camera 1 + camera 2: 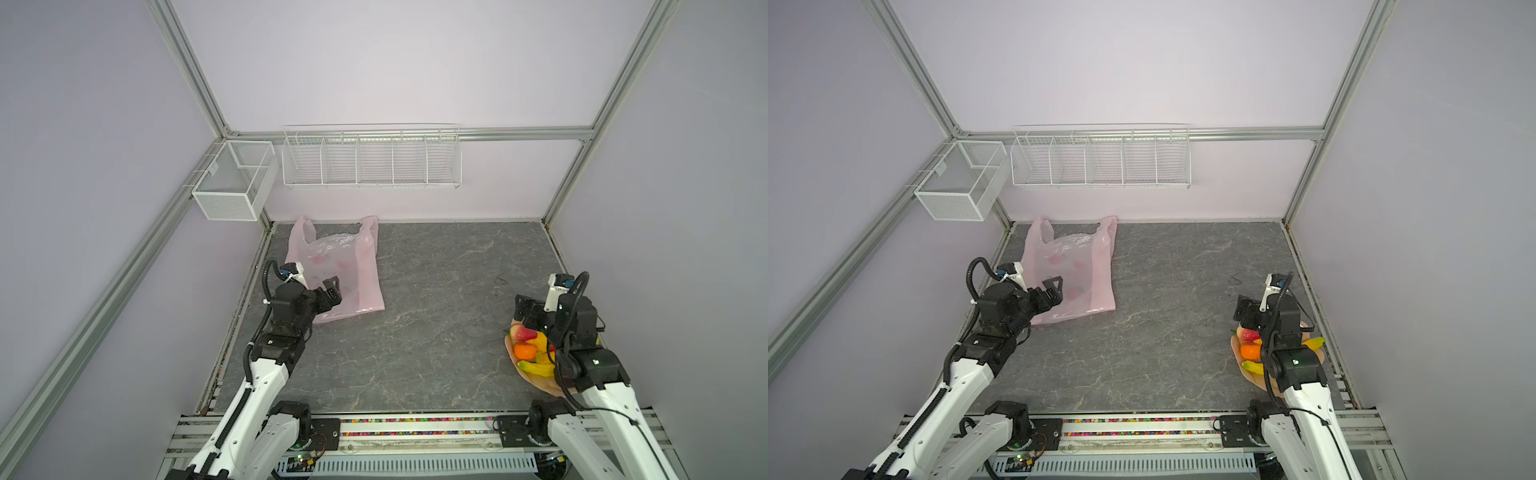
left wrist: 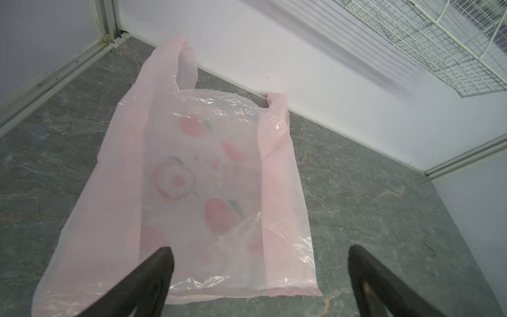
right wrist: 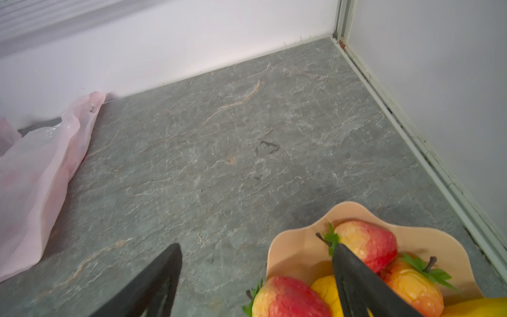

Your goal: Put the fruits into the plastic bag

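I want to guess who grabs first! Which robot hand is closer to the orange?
Right. The right gripper hangs just past the orange, over the plate's edge; the left gripper is far across the table, above the plastic bag.

The plastic bag (image 1: 347, 266) lies flat on the counter (image 1: 436, 324). It is pale pink, thin, see-through and crinkled, and printed with pink peaches. Its two handle loops point away from the left pincer (image 1: 333, 293), toward the back wall, and its bottom end lies under that pincer. I can't tell whether they touch.

The fruits (image 1: 540, 345) sit heaped together on a peach-coloured wavy plate (image 3: 296, 247), beneath and behind the right pincer (image 1: 524, 311). A red-and-yellow fruit (image 1: 523, 333) with green leaves is nearest the pincer's tips. An orange (image 1: 525, 351) sits closer to me, with a yellow banana closer still.
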Available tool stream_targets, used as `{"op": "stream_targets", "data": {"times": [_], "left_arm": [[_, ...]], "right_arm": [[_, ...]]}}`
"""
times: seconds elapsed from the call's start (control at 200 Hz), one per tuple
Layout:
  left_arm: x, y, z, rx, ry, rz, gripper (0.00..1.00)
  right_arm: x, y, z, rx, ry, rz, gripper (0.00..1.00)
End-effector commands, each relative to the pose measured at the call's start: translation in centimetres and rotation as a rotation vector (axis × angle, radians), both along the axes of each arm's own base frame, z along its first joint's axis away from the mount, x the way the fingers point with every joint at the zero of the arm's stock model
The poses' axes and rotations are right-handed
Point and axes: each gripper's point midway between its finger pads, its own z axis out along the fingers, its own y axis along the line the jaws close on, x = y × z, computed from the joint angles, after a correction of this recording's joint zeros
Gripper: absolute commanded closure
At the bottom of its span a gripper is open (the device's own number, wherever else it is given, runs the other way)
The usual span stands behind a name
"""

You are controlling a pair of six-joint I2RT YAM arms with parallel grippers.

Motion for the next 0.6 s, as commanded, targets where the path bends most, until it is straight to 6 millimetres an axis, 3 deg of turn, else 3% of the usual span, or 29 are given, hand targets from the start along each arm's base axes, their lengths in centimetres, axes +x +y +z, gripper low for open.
{"op": "stream_targets", "data": {"times": [0.0, 0.205, 0.595], "left_arm": [[-1.1, -1.7, -1.3, -0.054, 0.125, -0.052, 0.01], [-0.9, -4.6, -1.9, 0.006, 0.170, -0.139, 0.01], [2.8, -11.0, -4.9, 0.167, 0.355, -0.301, 0.01]], "right_arm": [[-2.1, 1.2, -0.9, 0.072, 0.100, 0.040, 0.12], [-3.5, 1.6, -1.6, 0.112, 0.215, 0.035, 0.12], [-4.7, 2.7, -3.9, 0.180, 0.433, 0.036, 0.12]]}}
